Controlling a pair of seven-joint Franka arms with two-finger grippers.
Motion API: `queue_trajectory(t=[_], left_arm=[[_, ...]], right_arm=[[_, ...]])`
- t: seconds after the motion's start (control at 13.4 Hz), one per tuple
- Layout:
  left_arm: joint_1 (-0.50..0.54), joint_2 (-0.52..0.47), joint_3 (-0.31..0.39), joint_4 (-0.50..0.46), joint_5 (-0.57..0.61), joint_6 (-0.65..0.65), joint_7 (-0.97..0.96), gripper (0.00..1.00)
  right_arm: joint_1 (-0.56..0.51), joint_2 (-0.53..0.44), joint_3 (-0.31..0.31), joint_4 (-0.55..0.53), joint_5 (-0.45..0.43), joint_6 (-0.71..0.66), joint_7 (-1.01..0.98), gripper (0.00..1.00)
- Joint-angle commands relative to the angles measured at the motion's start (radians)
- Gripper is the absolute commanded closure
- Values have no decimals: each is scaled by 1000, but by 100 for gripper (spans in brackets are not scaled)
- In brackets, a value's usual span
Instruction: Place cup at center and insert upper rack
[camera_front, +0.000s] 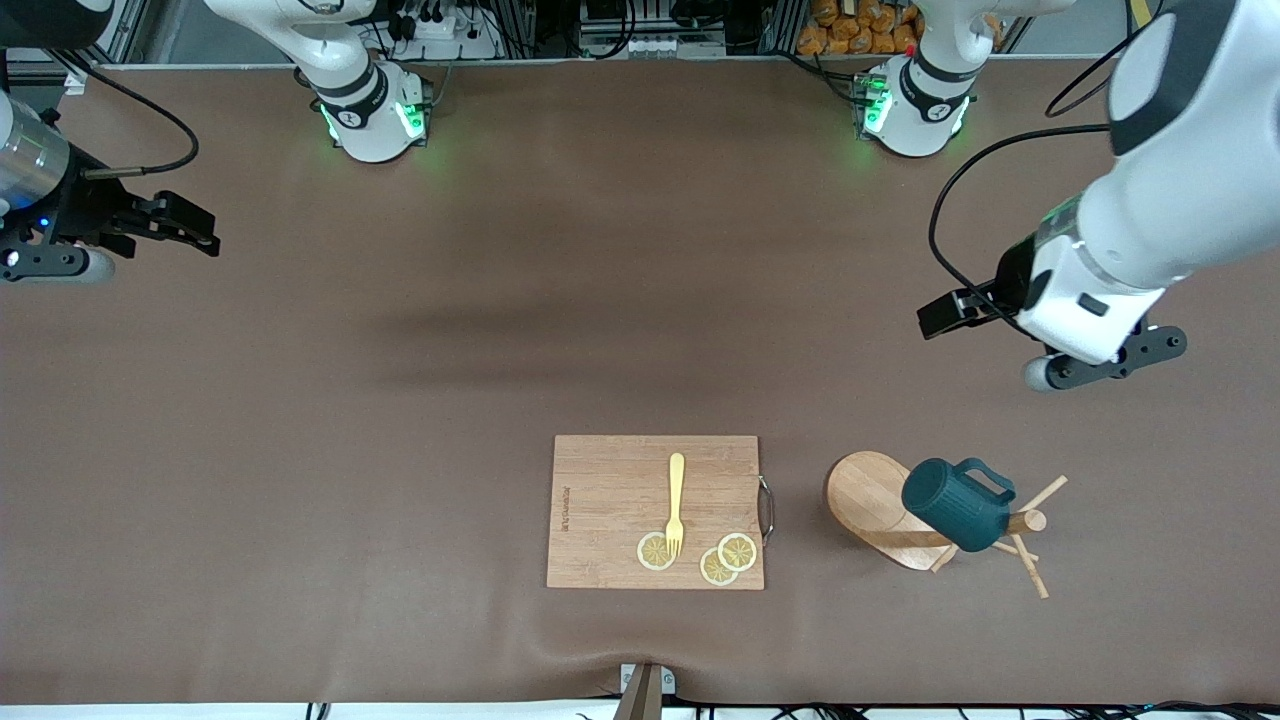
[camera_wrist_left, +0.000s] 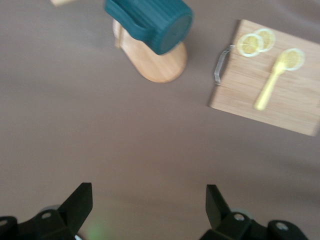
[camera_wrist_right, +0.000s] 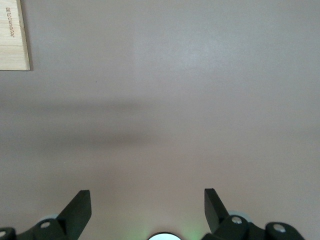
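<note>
The brown table (camera_front: 400, 400) is mostly bare across the upper and left parts of the front view; everything on it is gathered in the lower middle and lower right of that frame. The cup (camera_front: 957, 505) hangs on the upper rack (camera_front: 880, 510), a wooden mug tree standing upright on its base, pegs splayed out to several sides. Just beside it, toward the right arm's end, lies a cutting board (camera_front: 610, 500) with a metal handle, a yellow fork (camera_front: 676, 505) and three lemon slices (camera_front: 728, 558).

The left gripper (camera_front: 1105, 365) hangs at the right of the frame over bare table, apart from the rack; in the left wrist view its fingers (camera_wrist_left: 80, 205) stand spread wide with nothing between them. The right gripper (camera_front: 165, 225) waits at the left edge of the frame over bare table, its fingers (camera_wrist_right: 80, 207) likewise spread and empty.

The left wrist view shows the cup's flat bottom and the rack's oval base (the pegs are mostly out of frame). The right wrist view catches only a corner of the board, bearing printed lettering too small to read; the front view shows the same line along the board's edge.
</note>
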Motion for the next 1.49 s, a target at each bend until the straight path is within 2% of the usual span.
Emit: queue_trajectory(t=[0.0,0.67,1.2,1.42], left_arm=[[-3,-27,-26,-26,100,-14,22,0],[-41,-56,-34,-39,210,-28,105,0],[1,-84,-36,-41,189,-8,131,0],[53,-99,-37,-43,151,-7,136,0]], right_arm=[[-11,-15,5,-7,-2,2,-16,0],[-14,-19,2,-7,-2,2,-22,0],[-14,-19,-3,-7,-2,3,-41,0],[-17,-21,-3,-7,-2,-3,-41,0]])
